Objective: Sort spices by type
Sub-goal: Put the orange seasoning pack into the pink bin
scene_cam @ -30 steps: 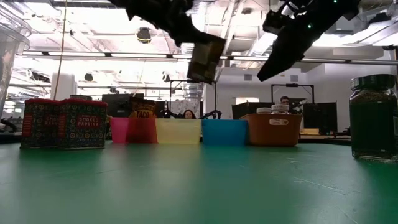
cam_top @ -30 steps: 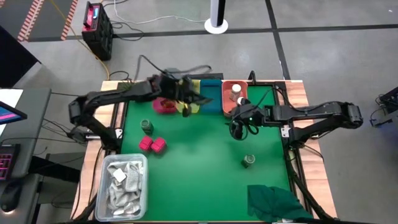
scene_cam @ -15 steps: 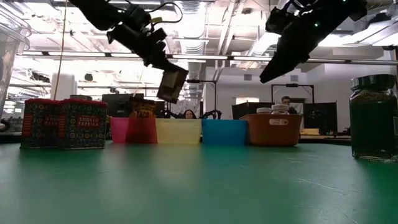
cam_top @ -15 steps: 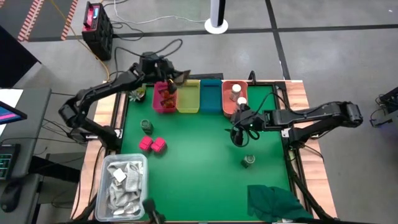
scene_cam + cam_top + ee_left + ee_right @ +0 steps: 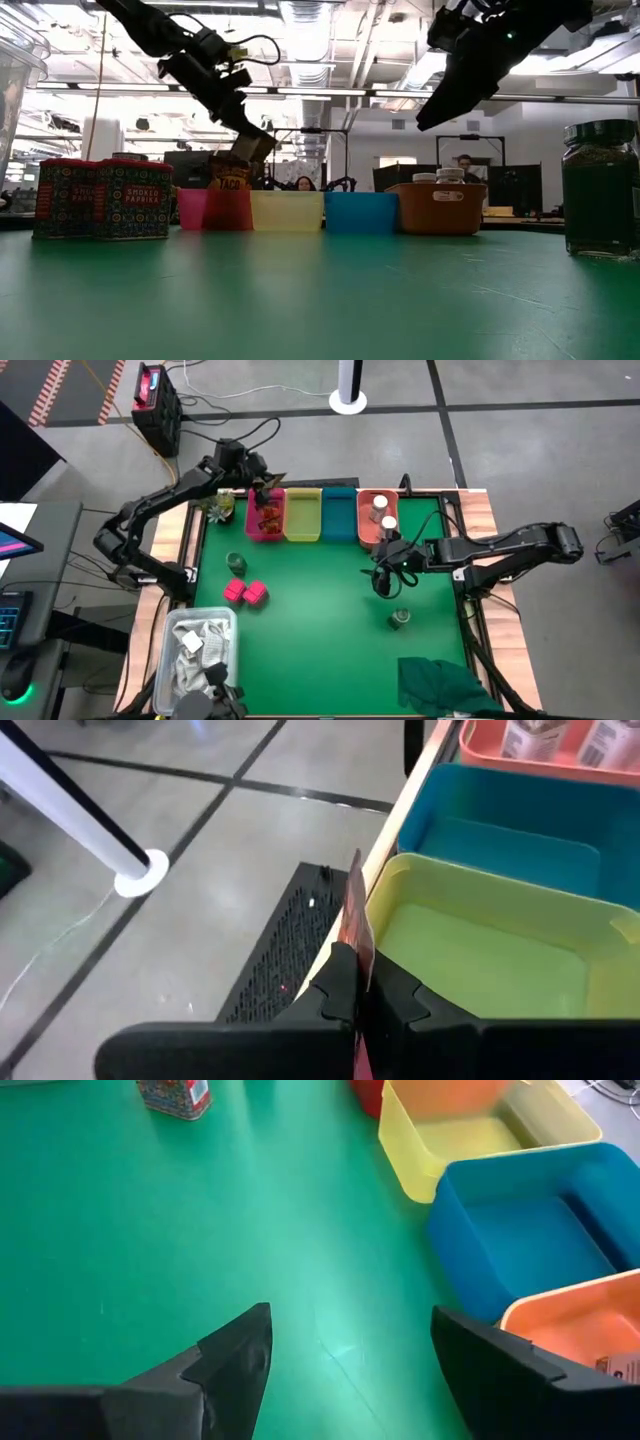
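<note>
My left gripper [image 5: 263, 487] is shut on an orange-brown sachet [image 5: 238, 166] over the pink bin [image 5: 252, 520], where more sachets [image 5: 269, 517] lie. My right gripper [image 5: 383, 576] hangs open above the green mat, near the orange bin [image 5: 366, 525] that holds two white-capped jars [image 5: 379, 510]. One green jar [image 5: 235, 563] stands on the mat on the left, another [image 5: 400, 619] on the near side of my right gripper. Two pink cube packets [image 5: 245, 592] sit side by side on the mat. My left gripper pinches the sachet between its two fingers [image 5: 338, 992]; the sachet shows edge-on, its upper edge [image 5: 352, 905] sticking out past the fingertips. The fingers slant down from the far-left side. The sachet is lifted clear and hangs tilted over the pink bin.
Pink, yellow [image 5: 303, 515], blue [image 5: 340, 513] and orange bins stand in a row along the far edge. A clear tub of white packets [image 5: 200, 652] sits at the near-left corner and a dark green cloth [image 5: 445, 685] at the near-right. The mat's middle is bare.
My left gripper has carried the sachet from above the yellow bin toward the table's left and far edge and has come down, so the sachet now hangs over the pink bin. My right gripper has stayed about where it was.
</note>
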Controlling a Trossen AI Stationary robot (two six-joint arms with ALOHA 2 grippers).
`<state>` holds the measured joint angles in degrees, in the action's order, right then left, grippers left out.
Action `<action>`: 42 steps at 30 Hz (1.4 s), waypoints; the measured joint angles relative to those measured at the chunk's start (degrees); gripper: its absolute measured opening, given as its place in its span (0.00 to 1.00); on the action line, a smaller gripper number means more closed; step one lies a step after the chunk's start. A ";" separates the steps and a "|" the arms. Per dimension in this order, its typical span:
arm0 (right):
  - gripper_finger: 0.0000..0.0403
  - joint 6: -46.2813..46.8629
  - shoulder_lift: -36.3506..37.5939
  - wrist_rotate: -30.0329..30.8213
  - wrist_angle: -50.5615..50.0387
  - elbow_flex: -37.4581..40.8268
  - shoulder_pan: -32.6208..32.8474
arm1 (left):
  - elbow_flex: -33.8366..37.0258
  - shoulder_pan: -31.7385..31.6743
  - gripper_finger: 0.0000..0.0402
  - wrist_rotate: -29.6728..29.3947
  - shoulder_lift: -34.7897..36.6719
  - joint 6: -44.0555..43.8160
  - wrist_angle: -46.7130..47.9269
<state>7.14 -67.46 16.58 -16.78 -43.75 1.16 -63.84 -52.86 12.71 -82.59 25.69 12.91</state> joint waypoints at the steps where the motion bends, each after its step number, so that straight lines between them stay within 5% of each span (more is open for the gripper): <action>1: 0.74 0.00 0.00 0.00 0.31 0.00 0.01 | 0.05 -0.04 0.00 -0.01 -0.01 -0.27 0.12; 13: 0.74 0.09 0.00 0.00 1.66 0.00 0.28 | 0.05 1.81 0.00 -8.39 -0.02 -2.74 1.18; 29: 0.74 0.38 0.00 -0.02 3.05 0.00 1.74 | 0.05 3.55 0.00 -9.18 -0.02 -3.18 5.19; 42: 0.74 0.55 -0.01 -0.07 4.16 0.00 5.18 | 2.64 6.81 0.00 -13.24 0.00 -4.96 -1.74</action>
<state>7.68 -67.47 16.51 -12.62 -43.75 6.34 -61.20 -46.06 -0.53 -82.59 20.73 11.17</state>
